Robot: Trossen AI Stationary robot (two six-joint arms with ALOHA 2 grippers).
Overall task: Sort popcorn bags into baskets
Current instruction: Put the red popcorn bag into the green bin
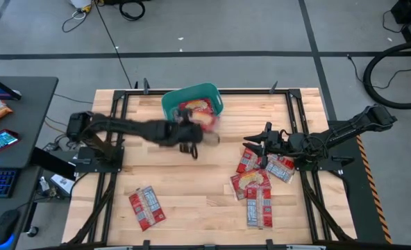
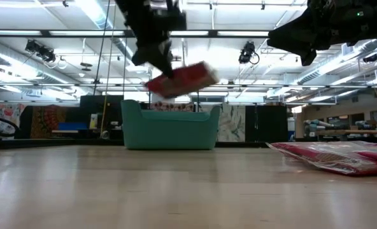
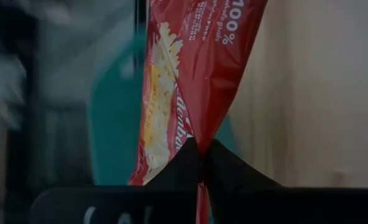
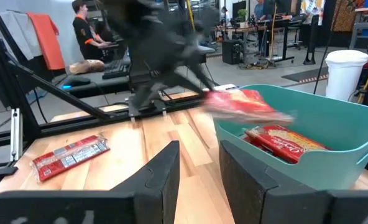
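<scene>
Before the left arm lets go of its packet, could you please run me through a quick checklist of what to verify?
1. Left gripper shut on the popcorn bag: ok, fingers pinch its edge.
2. Bag lifted clear of the table: ok, it hangs in the air in the low view.
3. Bag fully over the teal basket: cannot tell; it sits at the basket's rim from above.
4. Room in the basket: ok, only one packet shows inside.
5. Right gripper out of the way: ok, fingers apart and empty, back from the basket.
</scene>
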